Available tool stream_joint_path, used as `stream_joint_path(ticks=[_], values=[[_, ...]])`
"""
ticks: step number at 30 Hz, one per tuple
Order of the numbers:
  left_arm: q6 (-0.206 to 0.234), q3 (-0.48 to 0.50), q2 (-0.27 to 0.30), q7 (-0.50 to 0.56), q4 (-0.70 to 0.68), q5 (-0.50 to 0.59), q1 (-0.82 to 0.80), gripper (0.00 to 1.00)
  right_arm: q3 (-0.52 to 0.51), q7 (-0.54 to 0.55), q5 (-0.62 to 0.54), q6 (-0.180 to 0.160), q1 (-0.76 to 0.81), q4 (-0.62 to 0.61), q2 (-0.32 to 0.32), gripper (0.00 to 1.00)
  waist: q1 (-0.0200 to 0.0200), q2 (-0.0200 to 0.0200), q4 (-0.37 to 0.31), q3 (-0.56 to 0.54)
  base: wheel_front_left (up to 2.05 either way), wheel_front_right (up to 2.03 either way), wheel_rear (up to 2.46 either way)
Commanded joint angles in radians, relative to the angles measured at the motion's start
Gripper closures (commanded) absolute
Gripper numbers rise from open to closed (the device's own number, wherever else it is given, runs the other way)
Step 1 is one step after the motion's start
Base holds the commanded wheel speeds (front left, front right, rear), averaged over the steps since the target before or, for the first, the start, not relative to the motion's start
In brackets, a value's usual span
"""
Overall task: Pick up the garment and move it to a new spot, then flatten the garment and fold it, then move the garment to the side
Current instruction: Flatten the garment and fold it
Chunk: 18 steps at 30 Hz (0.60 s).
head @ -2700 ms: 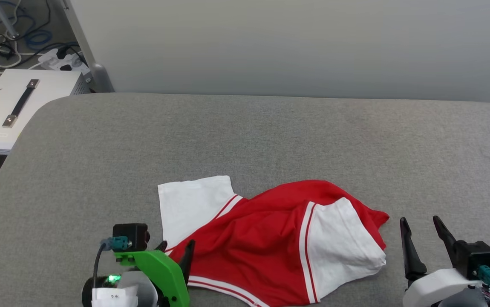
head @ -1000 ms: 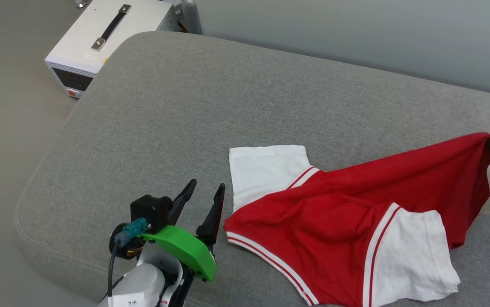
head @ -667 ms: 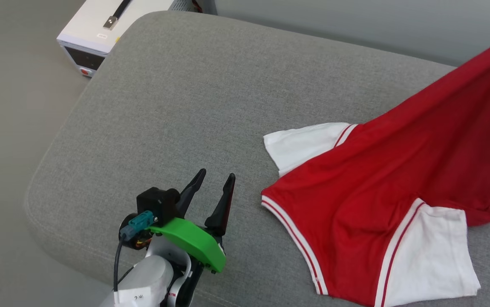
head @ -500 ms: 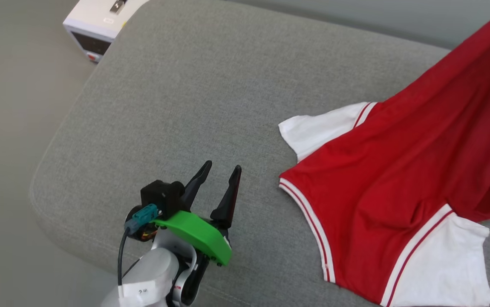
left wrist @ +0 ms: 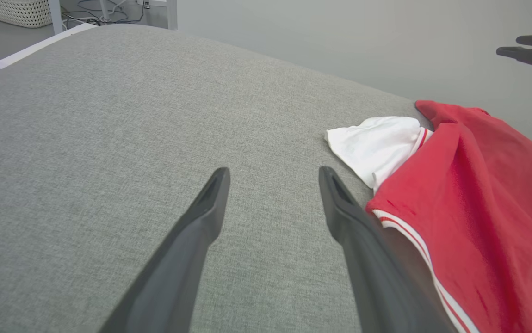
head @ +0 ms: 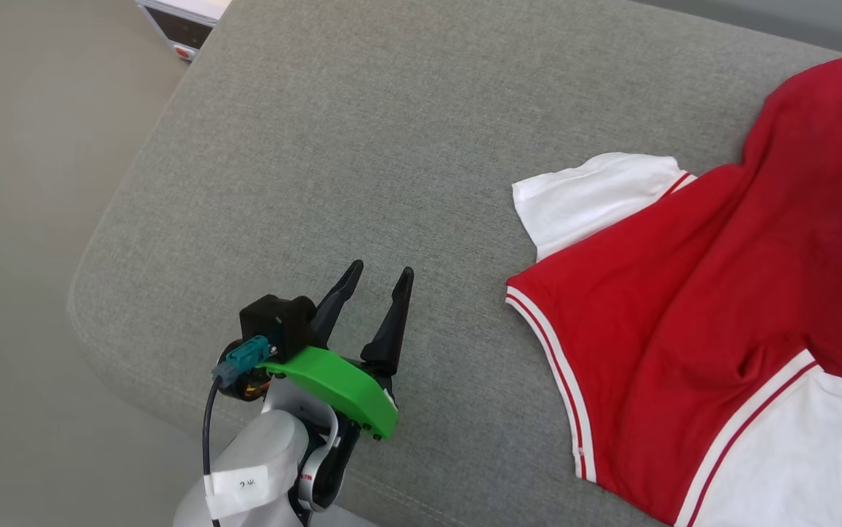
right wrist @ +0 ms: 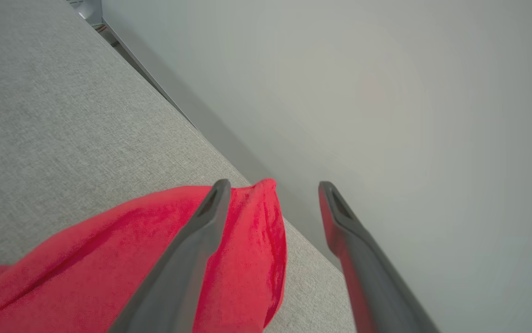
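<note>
The garment (head: 721, 293), red with white sleeves and striped trim, lies rumpled on the right half of the grey padded surface (head: 392, 146). My left gripper (head: 381, 272) stands open over bare padding just left of the garment's striped edge (left wrist: 405, 231), touching nothing. In the right wrist view my right gripper (right wrist: 273, 185) is open above the surface's far edge by the wall. A raised fold of the garment (right wrist: 132, 240) hangs slack beneath and between its fingers. The left wrist view shows the right gripper (left wrist: 509, 46) high over the garment (left wrist: 469, 185).
A white instrument box (head: 183, 15) stands on the floor beyond the surface's far left corner. The rounded left edge (head: 91, 293) drops to the floor. A grey wall (right wrist: 386, 92) runs along the far side. A wicker basket (left wrist: 16, 11) sits far back.
My right gripper pulled the garment's red hem up and toward the far right, then opened, and the lifted fabric has sagged. The head view has swung. My left gripper stays open.
</note>
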Motion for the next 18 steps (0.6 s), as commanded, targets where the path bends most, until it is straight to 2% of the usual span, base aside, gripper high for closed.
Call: stream_joint_path(ticks=[1,8,13,18], values=[[-0.004,0.007,-0.001,-0.005,0.005,0.005,-0.021,0.0,-0.004,-0.022,0.023,-0.002,0.006,0.018,0.012,0.0,-0.0001,0.0,-0.03,-0.029,0.0,0.0,0.0],[-0.004,0.026,0.021,-0.005,0.01,0.002,-0.006,0.0,-0.038,-0.144,0.109,-0.002,0.053,0.055,0.058,0.0,-0.0001,0.0,-0.1,-0.114,0.0,0.0,0.0],[0.002,0.041,0.044,-0.004,0.01,-0.009,0.02,0.0,-0.067,-0.259,0.156,-0.002,0.133,0.026,0.092,0.0,-0.0001,0.0,-0.163,-0.19,0.0,0.0,0.0],[0.011,0.055,0.063,-0.002,0.002,-0.022,0.054,0.0,-0.106,-0.328,0.215,-0.002,0.247,-0.043,0.109,0.0,-0.0001,0.0,-0.221,-0.256,0.0,0.0,0.0]])
